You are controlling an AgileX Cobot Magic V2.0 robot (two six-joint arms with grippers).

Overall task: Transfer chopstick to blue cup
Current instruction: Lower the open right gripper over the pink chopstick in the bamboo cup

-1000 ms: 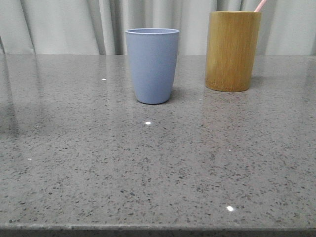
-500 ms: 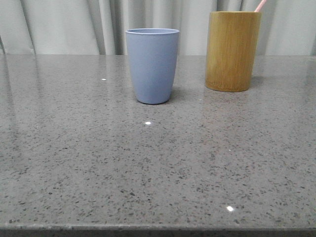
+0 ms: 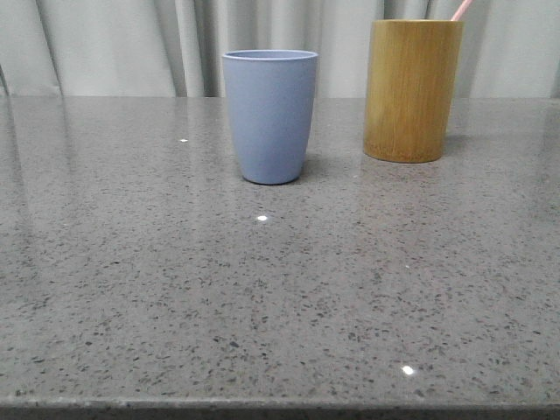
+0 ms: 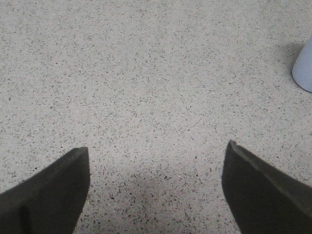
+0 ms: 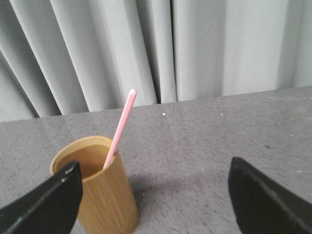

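Note:
The blue cup [image 3: 269, 115] stands upright at the table's middle back, and its base edge [image 4: 304, 68] shows in the left wrist view. To its right stands a taller bamboo holder [image 3: 411, 91] [image 5: 105, 200]. One pale pink chopstick [image 3: 461, 10] [image 5: 121, 127] leans out of the holder, with only its upper part showing. My left gripper [image 4: 157, 148] is open over bare tabletop, off to one side of the blue cup. My right gripper [image 5: 154, 165] is open above and near the holder, holding nothing. Neither gripper shows in the front view.
The speckled grey stone table [image 3: 280, 289] runs to a front edge at the bottom of the front view. Grey curtains [image 3: 114, 44] hang close behind the table's far edge.
A dim reflection on the table's left side has faded. The cup, the holder and the chopstick have not moved.

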